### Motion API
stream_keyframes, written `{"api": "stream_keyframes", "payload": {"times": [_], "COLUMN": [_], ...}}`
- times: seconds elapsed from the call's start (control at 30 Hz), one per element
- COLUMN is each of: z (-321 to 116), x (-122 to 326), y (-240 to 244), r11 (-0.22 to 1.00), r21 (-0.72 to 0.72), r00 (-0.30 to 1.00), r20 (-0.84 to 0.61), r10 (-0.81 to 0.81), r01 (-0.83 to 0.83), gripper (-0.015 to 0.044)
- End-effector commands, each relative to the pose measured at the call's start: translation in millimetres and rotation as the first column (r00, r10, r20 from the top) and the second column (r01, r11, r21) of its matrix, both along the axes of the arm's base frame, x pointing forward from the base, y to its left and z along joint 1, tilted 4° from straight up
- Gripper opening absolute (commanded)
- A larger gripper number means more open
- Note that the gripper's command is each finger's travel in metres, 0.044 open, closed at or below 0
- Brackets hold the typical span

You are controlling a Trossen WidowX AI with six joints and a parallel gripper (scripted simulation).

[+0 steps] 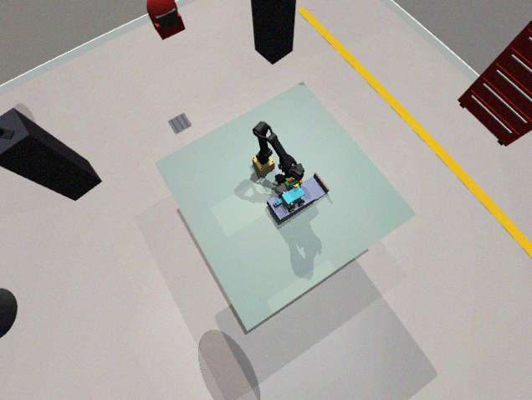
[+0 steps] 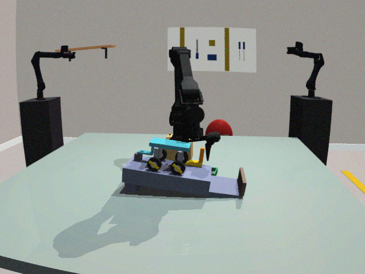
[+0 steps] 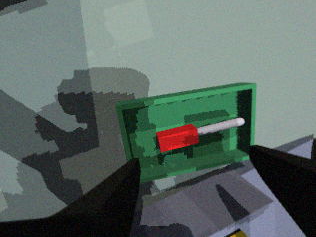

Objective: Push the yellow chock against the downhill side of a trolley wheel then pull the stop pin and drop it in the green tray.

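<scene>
The red-headed stop pin (image 3: 177, 138) (image 1: 290, 181) lies flat inside the green tray (image 3: 187, 94) (image 2: 216, 171). My gripper (image 3: 193, 158) is open above the tray, its fingers wide apart with nothing between them. In the exterior view one finger points down behind the chock; the other is hidden. The cyan-topped trolley (image 1: 293, 195) (image 2: 170, 143) stands upright on the ramp (image 2: 164, 177) (image 1: 315, 189), near its uphill end. The yellow chock (image 2: 193, 163) sits upright on the ramp at the downhill side of the trolley's far downhill wheel, seemingly against it. Its orange handle (image 2: 201, 156) stands up.
A grey block (image 2: 138, 156) stands at the ramp's uphill end beside the trolley's cyan tab (image 2: 144, 152). A brown end board (image 2: 241, 181) (image 1: 321, 182) closes the low end. The tray lies close behind the ramp, on the arm's side, near the arm's tan base (image 1: 263, 165).
</scene>
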State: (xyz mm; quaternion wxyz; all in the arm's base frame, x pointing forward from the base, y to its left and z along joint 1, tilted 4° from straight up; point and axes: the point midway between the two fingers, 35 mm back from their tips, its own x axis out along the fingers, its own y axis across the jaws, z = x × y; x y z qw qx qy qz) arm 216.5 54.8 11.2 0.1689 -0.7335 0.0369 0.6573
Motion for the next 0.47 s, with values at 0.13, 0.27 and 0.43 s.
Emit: {"api": "stream_keyframes", "payload": {"times": [0.13,0.27,0.43], "z": [22.9,38.7,54.0], "x": [-2.6,-4.0,-5.6], "y": [-0.2,-0.5,-0.4], "r11": [1.000,1.000,1.000], "r21": [0.005,0.005,0.005], "r00": [1.000,1.000,1.000], "r20": [-0.002,-0.002,-0.002], "r10": [0.005,0.005,0.005], "r01": [-0.005,-0.005,-0.005], "gripper": [0.0440,0.0440,0.0440]}}
